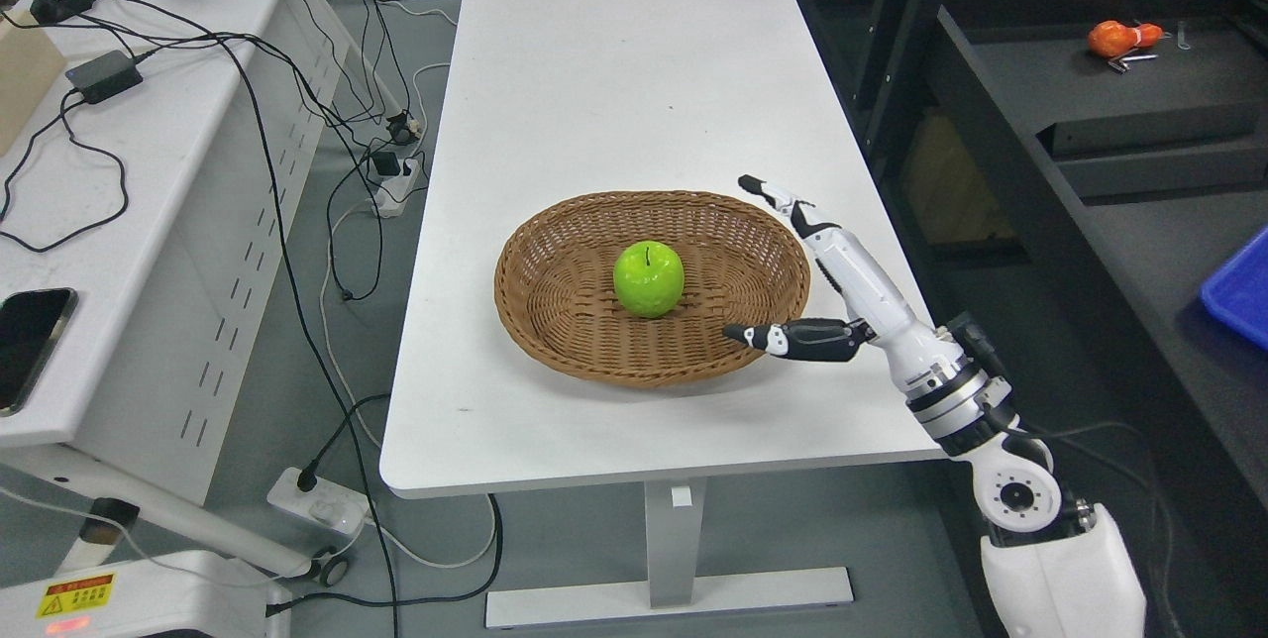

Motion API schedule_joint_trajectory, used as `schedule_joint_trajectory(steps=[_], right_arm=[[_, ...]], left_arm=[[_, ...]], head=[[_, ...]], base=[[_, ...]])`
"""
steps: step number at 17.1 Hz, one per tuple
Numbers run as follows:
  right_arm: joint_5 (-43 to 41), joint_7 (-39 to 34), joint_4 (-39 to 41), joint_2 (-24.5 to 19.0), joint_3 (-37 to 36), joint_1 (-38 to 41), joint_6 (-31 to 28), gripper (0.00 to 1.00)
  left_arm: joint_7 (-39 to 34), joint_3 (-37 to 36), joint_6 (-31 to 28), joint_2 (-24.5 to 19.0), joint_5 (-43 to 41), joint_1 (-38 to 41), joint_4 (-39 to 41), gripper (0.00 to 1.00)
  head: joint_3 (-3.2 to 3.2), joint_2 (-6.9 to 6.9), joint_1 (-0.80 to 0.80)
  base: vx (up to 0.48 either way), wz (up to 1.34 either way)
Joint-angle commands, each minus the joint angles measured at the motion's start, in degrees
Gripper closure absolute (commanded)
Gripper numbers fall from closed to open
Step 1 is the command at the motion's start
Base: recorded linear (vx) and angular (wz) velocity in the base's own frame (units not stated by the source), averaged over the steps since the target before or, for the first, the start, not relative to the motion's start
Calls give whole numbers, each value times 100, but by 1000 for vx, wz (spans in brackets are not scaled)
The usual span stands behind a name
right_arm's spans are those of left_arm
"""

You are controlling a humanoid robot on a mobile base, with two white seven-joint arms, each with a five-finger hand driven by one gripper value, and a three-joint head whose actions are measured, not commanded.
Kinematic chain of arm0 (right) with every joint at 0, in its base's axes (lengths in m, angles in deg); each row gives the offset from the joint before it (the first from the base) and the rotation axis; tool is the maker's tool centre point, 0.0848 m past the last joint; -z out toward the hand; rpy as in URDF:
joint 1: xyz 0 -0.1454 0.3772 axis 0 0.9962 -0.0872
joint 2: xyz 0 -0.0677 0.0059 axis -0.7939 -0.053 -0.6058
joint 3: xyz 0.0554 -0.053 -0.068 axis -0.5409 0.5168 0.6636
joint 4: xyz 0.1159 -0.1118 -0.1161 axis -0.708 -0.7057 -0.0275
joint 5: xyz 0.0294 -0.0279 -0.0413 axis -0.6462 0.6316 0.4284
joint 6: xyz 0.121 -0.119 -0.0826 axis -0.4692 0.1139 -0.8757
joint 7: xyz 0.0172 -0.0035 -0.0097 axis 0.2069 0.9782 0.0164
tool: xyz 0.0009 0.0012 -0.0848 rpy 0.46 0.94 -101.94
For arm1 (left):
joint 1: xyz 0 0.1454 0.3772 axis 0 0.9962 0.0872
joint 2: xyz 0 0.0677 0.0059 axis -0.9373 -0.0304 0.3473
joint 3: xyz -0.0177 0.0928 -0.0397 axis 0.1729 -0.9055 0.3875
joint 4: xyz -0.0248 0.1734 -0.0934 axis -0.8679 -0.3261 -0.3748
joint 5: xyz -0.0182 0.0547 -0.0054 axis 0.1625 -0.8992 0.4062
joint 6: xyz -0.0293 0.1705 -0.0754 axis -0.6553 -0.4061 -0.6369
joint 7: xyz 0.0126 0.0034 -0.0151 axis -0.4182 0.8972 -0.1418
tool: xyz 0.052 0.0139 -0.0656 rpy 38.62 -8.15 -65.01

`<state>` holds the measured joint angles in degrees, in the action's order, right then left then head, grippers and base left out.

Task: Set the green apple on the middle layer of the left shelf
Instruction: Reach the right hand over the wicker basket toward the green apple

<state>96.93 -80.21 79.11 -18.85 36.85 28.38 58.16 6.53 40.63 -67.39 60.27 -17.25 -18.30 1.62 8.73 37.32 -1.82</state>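
White table (614, 73); green apple (649, 278) left of fingers (783, 336)

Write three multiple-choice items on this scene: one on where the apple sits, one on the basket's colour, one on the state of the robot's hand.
1. Where is the green apple?
A. on the bare table
B. in the wicker basket
C. on the dark shelf

2. What colour is the basket?
A. brown
B. blue
C. white

3. What state is the right hand in?
A. closed around the apple
B. curled into a fist
C. open, holding nothing

Answers:
1 B, the apple lies near the basket's middle, on the white table.
2 A, the weave is brown all over.
3 C, the fingers stretch out over the basket's right rim and the thumb points toward the apple, apart from it.
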Motion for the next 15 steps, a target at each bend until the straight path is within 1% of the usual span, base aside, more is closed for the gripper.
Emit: schedule_joint_trajectory(steps=[1, 2, 4, 6, 8, 9, 12, 15], right_arm=[[490, -455, 232, 475, 784, -200, 131, 0], [840, -455, 214, 527, 1056, -322, 79, 0], [1456, -472, 153, 519, 1321, -585, -79, 0], [1739, -534, 56, 545, 1707, -718, -124, 0], [2098, -779, -162, 633, 1814, -893, -132, 0], [2179, -902, -416, 642, 1919, -1042, -158, 0], [2232, -956, -524, 791, 2112, -1149, -246, 0], [2259, -956, -691, 792, 2227, -1237, -440, 0]], left_arm=[[-5, 0, -1, -101, 0, 0, 0, 0], [-5, 0, -1, -101, 0, 0, 0, 0], [4, 0, -1, -101, 0, 0, 0, 0], [-5, 0, -1, -101, 0, 0, 0, 0], [4, 0, -1, -101, 0, 0, 0, 0], [4, 0, 8, -101, 0, 0, 0, 0], [4, 0, -1, -101, 0, 0, -8, 0], [4, 0, -1, -101, 0, 0, 0, 0]], head=[[0, 0, 0], [0, 0, 0], [0, 0, 0], [0, 0, 0], [0, 0, 0], [0, 0, 0], [0, 0, 0], [0, 0, 0]], base=[[176, 28], [176, 28], [186, 5], [143, -65], [118, -82], [110, -74], [71, -33], [30, -3]])
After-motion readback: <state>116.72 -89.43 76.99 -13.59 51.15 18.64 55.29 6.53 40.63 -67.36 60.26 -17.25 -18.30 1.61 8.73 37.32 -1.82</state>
